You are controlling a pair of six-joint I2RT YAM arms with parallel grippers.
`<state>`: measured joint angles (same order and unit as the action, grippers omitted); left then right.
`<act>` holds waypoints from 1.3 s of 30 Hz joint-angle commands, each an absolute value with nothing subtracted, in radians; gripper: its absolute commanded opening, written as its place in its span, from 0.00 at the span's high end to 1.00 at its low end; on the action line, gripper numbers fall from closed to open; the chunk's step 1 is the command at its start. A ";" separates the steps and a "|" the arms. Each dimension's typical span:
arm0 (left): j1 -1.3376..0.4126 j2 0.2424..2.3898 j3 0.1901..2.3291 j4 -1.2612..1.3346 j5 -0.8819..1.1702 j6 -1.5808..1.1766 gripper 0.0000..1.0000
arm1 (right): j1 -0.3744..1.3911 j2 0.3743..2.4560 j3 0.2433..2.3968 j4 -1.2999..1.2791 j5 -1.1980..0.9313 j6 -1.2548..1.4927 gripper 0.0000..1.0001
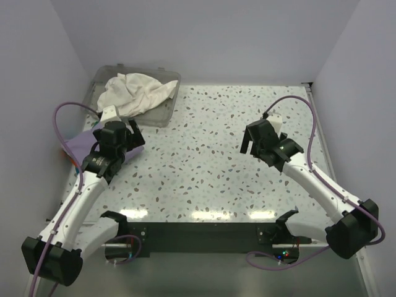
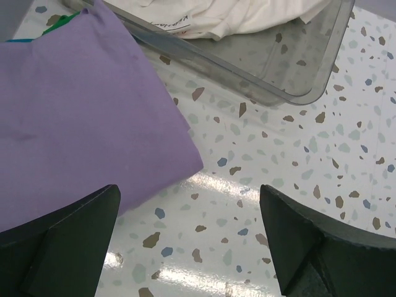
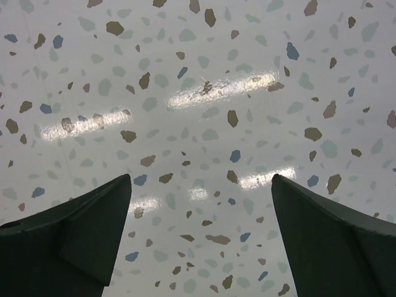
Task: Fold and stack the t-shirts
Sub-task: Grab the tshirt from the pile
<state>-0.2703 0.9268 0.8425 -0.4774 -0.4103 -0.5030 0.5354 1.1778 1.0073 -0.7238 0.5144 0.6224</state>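
Observation:
The cream-white t-shirt (image 1: 135,91) lies crumpled in the clear plastic bin (image 1: 162,112) at the back left; it also shows in the left wrist view (image 2: 235,17). The lavender t-shirt (image 2: 74,117) lies folded flat on the table at the far left, mostly hidden under my left arm in the top view (image 1: 79,143). My left gripper (image 2: 189,238) is open and empty, hovering above the lavender shirt's corner. My right gripper (image 3: 201,232) is open and empty above bare table; in the top view it (image 1: 255,143) is at the right.
The speckled table (image 1: 204,161) spreads between the two arms. White walls close in the back and both sides. The bin's near wall (image 2: 247,86) stands just beyond the lavender shirt.

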 commanded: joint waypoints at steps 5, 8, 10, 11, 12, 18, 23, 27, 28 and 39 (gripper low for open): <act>-0.267 0.963 0.908 -0.400 -0.426 -0.411 0.00 | 0.534 1.134 1.000 -0.738 0.558 0.661 0.01; -0.267 0.959 0.907 -0.376 -0.426 -0.405 0.00 | 0.532 1.132 0.999 -0.733 0.563 0.655 0.01; -0.265 0.968 0.914 -0.365 -0.426 -0.410 0.00 | 0.532 1.134 1.003 -0.732 0.565 0.652 0.01; -0.267 0.977 0.919 -0.364 -0.428 -0.411 0.00 | 0.532 1.134 1.005 -0.733 0.565 0.652 0.01; -0.265 1.001 0.923 -0.361 -0.426 -0.411 0.00 | 0.532 1.135 1.006 -0.733 0.566 0.653 0.01; -0.264 1.150 1.026 -0.253 -0.403 -0.278 0.00 | 0.526 1.117 1.000 -0.739 0.569 0.673 0.01; -0.241 1.363 1.254 -0.212 -0.379 -0.121 0.00 | 0.520 1.083 0.988 -0.749 0.575 0.690 0.01; -0.193 1.622 1.445 -0.251 -0.287 -0.068 0.00 | 0.511 1.065 0.980 -0.758 0.578 0.695 0.01; -0.175 1.713 1.533 -0.270 -0.247 -0.066 0.00 | 0.506 1.063 0.982 -0.762 0.580 0.696 0.01; -0.058 2.121 1.942 -0.285 -0.239 -0.113 0.00 | 0.491 1.084 0.992 -0.773 0.568 0.709 0.01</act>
<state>-0.1043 2.0884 1.8381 -0.3050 -0.2459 -0.0937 0.4969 1.0798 0.9859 -0.7605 0.5331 0.6796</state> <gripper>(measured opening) 0.997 0.987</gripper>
